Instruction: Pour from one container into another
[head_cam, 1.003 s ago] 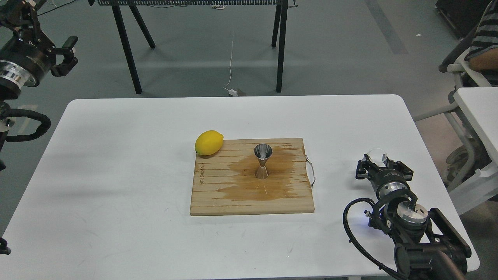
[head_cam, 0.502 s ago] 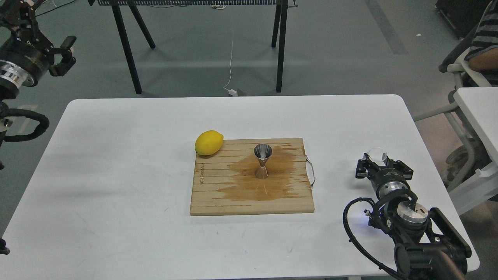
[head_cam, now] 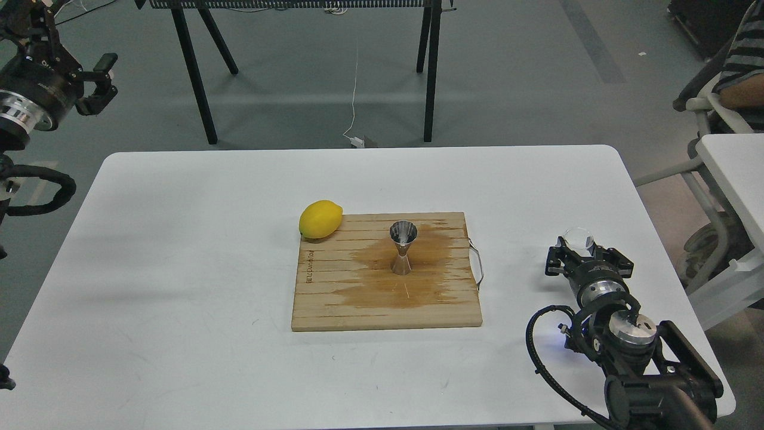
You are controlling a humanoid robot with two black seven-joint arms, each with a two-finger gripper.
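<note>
The steel jigger [head_cam: 403, 248] stands upright in the middle of a wooden board [head_cam: 334, 298], on a wet brown stain. The clear glass cup [head_cam: 578, 237] sits on the white table far to the right of the board. My right gripper [head_cam: 585, 255] is just in front of the cup, low over the table. Its fingers are spread wider than the cup, and I cannot make out any contact with the glass. My left gripper [head_cam: 107, 82] is open and empty, raised beyond the table's far left corner.
A yellow lemon [head_cam: 320, 219] rests at the board's far left corner. The board has a wire handle [head_cam: 477, 269] on its right side. A second table and a seated person [head_cam: 743, 71] are at the right. Black trestle legs [head_cam: 194, 71] stand behind.
My left arm has stayed in place. The right gripper, the cup and the jigger have stayed in place.
</note>
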